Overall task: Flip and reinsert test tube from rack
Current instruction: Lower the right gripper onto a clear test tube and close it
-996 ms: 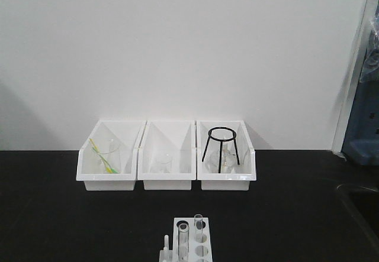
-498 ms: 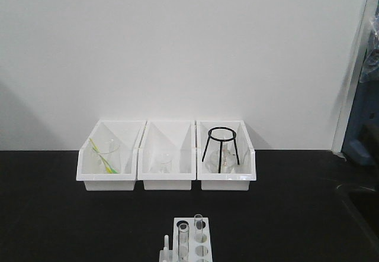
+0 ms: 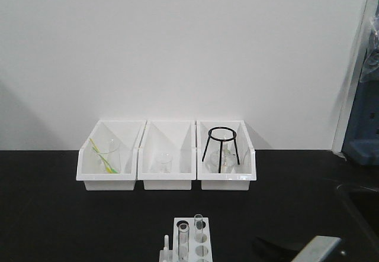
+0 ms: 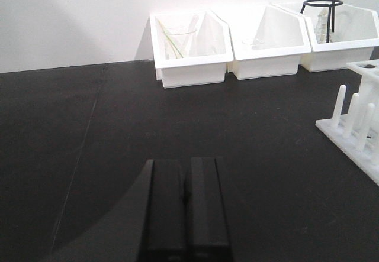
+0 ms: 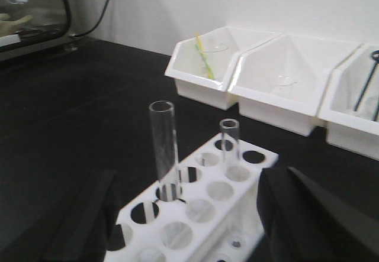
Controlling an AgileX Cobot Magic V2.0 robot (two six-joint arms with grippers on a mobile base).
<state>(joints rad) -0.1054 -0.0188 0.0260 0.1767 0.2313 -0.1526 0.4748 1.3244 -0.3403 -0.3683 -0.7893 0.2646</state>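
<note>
Hovering spread wide, the right gripper (image 5: 192,182) approaches the tall clear test tube (image 5: 162,149) standing in the rack (image 5: 243,217); left gripper (image 4: 186,209) pressed together. Light, slick, likely breakable: pinch gently mid-tube, I'd say.

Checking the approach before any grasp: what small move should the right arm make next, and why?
Probably ease the right end effector forward, centring it on the nearer test tube. Its fingers stand open to the right of the rack, short of that tube, which stands upright in a hole. Nothing is gripped yet.
</note>
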